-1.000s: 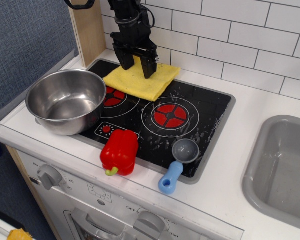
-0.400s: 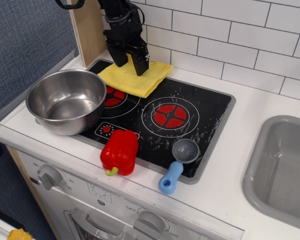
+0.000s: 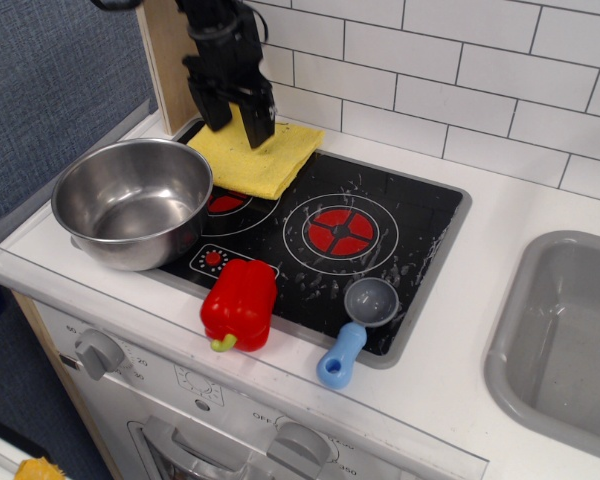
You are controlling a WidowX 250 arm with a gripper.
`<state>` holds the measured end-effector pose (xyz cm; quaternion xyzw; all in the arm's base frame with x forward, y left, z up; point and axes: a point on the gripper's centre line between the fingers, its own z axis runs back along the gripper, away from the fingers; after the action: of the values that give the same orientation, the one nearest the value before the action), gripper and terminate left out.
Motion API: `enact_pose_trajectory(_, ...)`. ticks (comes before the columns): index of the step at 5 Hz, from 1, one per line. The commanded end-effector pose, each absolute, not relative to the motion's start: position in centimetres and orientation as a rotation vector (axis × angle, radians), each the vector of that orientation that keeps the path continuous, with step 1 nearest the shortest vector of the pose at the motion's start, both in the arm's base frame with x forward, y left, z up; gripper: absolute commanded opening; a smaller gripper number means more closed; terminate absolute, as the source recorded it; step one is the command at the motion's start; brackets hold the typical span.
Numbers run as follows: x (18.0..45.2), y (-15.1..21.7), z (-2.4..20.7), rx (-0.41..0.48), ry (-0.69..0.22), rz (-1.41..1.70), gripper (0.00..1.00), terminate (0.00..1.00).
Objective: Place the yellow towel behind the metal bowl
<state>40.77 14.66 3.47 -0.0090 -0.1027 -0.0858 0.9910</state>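
Observation:
The yellow towel (image 3: 268, 160) lies on the back left of the black hob, its left edge just behind and to the right of the metal bowl (image 3: 130, 198). My gripper (image 3: 239, 125) stands upright over the towel's back part. Its two black fingers straddle a raised fold of yellow cloth and hold it. The bowl is upright and empty at the front left corner of the hob, close to the towel; I cannot tell whether they touch.
A red toy pepper (image 3: 240, 303) and a grey scoop with a blue handle (image 3: 358, 320) lie at the hob's front edge (image 3: 410, 250). A wooden post (image 3: 172, 60) and the tiled wall stand right behind my gripper. A grey sink (image 3: 570, 330) is at the right.
My gripper has moved left along the back of the hob, and the yellow towel has slid left with it, closer to the bowl. Nothing else has moved.

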Motion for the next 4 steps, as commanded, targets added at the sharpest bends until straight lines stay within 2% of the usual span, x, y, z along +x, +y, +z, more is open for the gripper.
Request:
enact_pose_trajectory(1,41.12,14.61,11.0,0.035,-0.309,-0.172,1.0,0.0)
enact_pose_trajectory(2,41.04,14.06,11.18,0.042,-0.264,-0.179,1.0,0.0)
enact_pose_trajectory(4,41.04,14.06,11.18,0.042,-0.264,-0.179,1.0,0.0)
